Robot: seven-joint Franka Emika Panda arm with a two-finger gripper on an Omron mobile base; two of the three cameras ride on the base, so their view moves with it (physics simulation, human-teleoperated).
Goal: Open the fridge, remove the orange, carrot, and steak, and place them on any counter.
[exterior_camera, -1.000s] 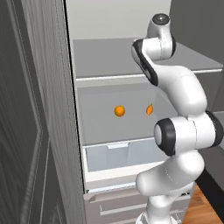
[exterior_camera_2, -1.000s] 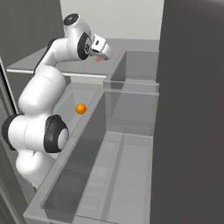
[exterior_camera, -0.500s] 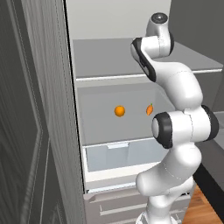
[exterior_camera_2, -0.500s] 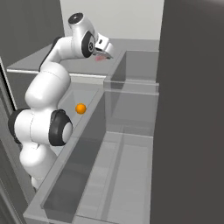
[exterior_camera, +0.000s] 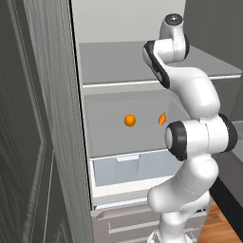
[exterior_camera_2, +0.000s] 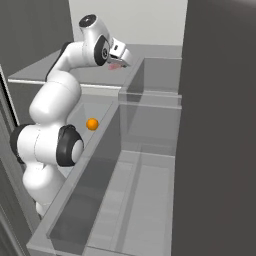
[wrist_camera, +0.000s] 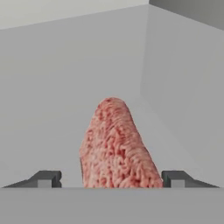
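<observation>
Pinkish-red steak [wrist_camera: 116, 146] lies flat on the upper fridge [exterior_camera: 142, 61] shelf, directly between the fingertips of the claw [wrist_camera: 111, 178], which stands open and astride it. Likely soft, limp and slick; best pinched across its narrow width near mid-length.

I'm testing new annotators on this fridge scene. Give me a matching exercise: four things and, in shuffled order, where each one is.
Things:
1. steak
2. orange
3. carrot
4. claw

Places:
A. middle shelf, farther from the open door's side
B. upper shelf, between the fingertips
C. middle shelf, beside the arm
D. reaching onto the upper shelf, jaws apart around the meat

Pairs: 1-B, 2-A, 3-C, 4-D
</observation>
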